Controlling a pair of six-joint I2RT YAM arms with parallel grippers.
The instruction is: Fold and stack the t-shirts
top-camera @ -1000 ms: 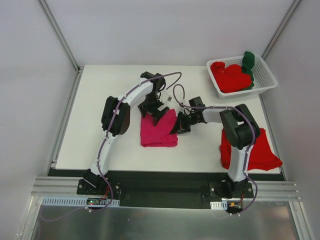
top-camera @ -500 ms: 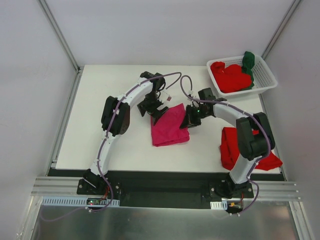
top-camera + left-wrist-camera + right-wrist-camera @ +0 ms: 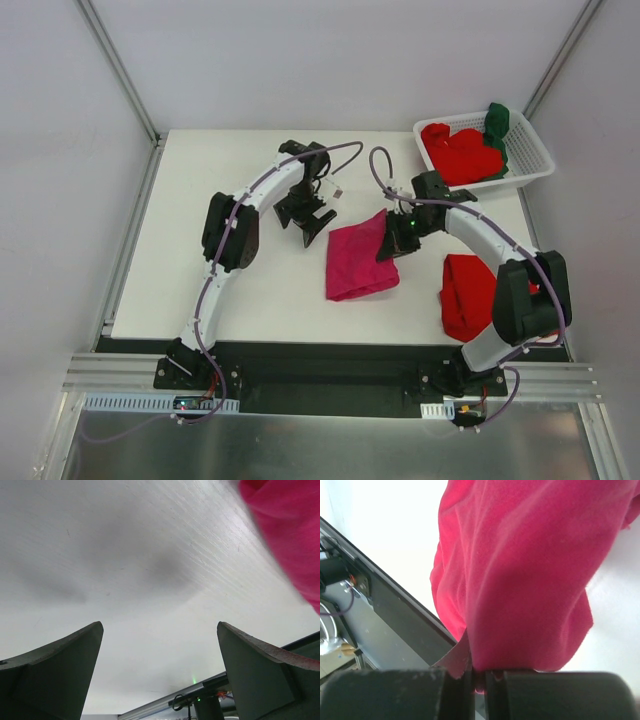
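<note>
Stacking looks begun: right hand (image 3: 393,243), clamping the magenta t-shirt (image 3: 358,267), has dragged it toward the red t-shirt (image 3: 466,296); left hand (image 3: 308,222) gapes empty.

Top view: bright, even overhead light is washing the white table (image 3: 250,290); shadows are falling soft. Left wrist view: grey shadow patches are lying on the surface, magenta-pink t-shirt (image 3: 295,535) blurring. Right wrist view: tabletop is glaring white, right gripper (image 3: 479,680) sitting dark, unfocused
</note>
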